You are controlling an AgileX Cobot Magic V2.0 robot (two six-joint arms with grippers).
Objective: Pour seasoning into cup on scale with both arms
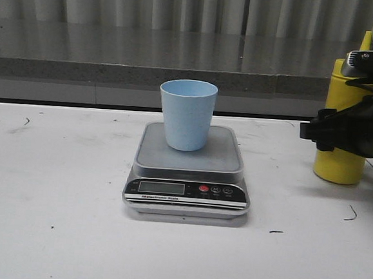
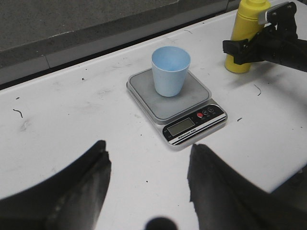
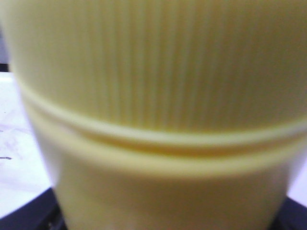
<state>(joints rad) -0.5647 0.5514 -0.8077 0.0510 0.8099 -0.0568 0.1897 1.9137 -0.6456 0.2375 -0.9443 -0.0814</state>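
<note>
Left gripper (image 2: 148, 191): seen only in the left wrist view, two dark blurred fingers (image 2: 81, 187) across the lower frame, spread wide with bare table between them; jaws open, holding nothing.

Table (image 1: 50, 232): white, scuffed with small dark marks, filling the lower two thirds of the front view.

Scale (image 1: 185, 207): centre frame, flat silver platform, black front panel with LCD and red button; display reading too small to make out.

Cup (image 1: 187, 114): pale blue tapered tumbler, upright on the scale's platform, slightly left of the platform's middle; inside looks empty in the left wrist view.

Seasoning (image 1: 342, 126): tall yellow bottle, upright on the table at the right edge of the front view, well apart from the scale; nozzle partly cut off and its middle hidden by the arm. It fills the right wrist view as a blurred, ribbed yellow wall.

Right gripper (image 1: 332, 131): black, reaching in from the right edge at the bottle's mid-height, fingers around its body; whether the jaws actually press the bottle cannot be told.
</note>
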